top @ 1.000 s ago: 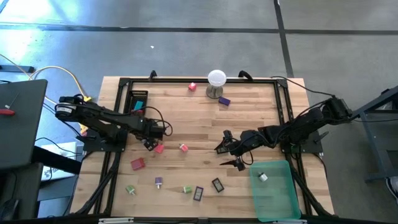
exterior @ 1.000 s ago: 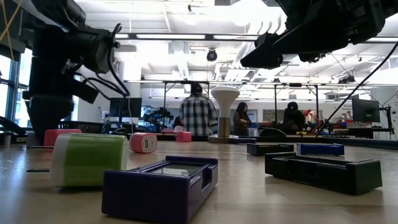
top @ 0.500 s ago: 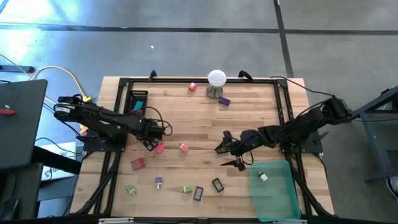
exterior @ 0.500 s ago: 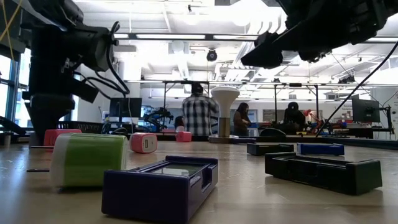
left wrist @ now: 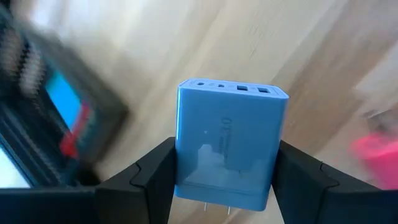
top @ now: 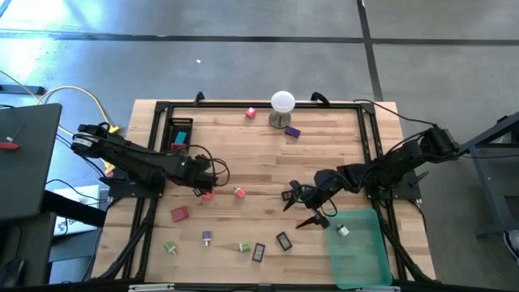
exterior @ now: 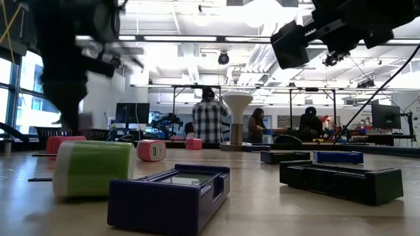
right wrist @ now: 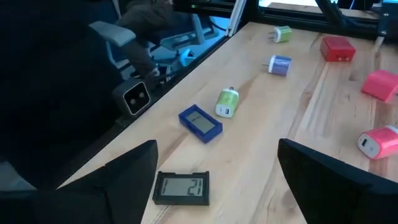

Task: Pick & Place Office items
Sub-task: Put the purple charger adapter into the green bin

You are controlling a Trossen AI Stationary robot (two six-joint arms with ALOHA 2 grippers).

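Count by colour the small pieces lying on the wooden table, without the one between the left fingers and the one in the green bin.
Red or pink plastic blocks: 4
Green plastic blocks: 2
Purple plastic block: 1
Dark blue flat displays: 3
Small black flat displays: 2
Total: 12

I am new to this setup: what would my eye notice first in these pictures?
Probably the left gripper at the table's left-middle, shut on a blue charger block. Next, the green tray at the near right corner, with the open right gripper beside it. Small coloured pieces, like the red block, lie scattered.
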